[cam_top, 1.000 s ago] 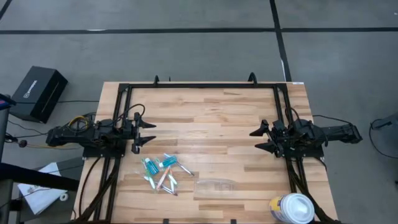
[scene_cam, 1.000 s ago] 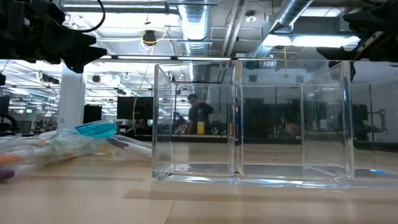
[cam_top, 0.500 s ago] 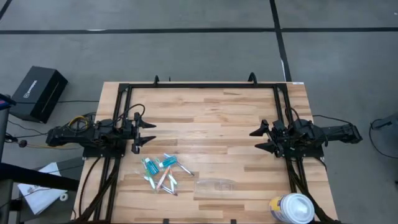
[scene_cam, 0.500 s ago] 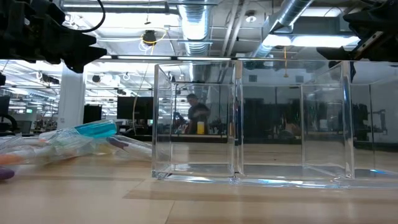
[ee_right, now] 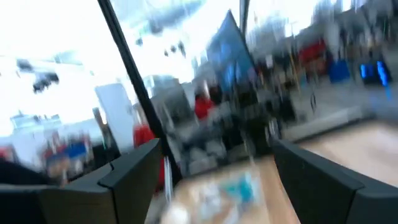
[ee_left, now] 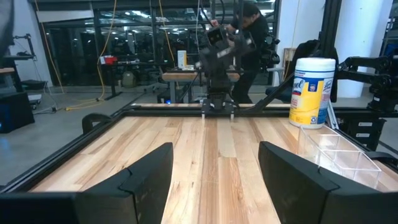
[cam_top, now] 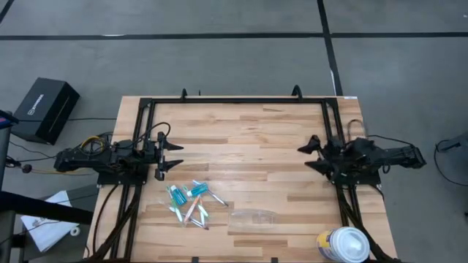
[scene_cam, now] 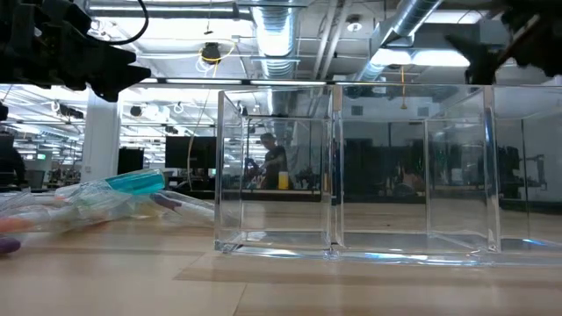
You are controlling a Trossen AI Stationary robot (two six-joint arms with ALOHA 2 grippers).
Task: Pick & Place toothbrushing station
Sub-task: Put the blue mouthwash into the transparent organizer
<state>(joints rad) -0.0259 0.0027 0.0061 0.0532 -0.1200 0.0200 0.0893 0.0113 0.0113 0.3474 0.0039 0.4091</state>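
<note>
Closest to me, at the near edge of my wooden table (cam_top: 256,131), stands one round can with a white lid (cam_top: 344,245), off in the right corner. A little farther in lies one clear plastic holder (cam_top: 253,218), flat on the wood, and from the low view I can see it has walls that split it into boxes. Just left of it is the heap of toothbrushes and tubes (cam_top: 191,201). I count two small teal-and-white tubes and a few thin brushes, but they lie crossed over each other, so I cannot tell the exact number of brushes. The heap sits near the holder but does not touch it, and nothing is inside the holder. Farther back I have my two arms, one on each side. My left gripper (cam_top: 170,156) hangs above the left side of the table, pointing toward the middle, its two fingers spread apart and holding nothing. My right gripper (cam_top: 310,153) hangs above the right side, facing the left one across the bare wood, its fingers also wide apart and empty. Both are well away from the heap. Beyond the table, one black box (cam_top: 44,109) sits on the grey floor at the left.
</note>
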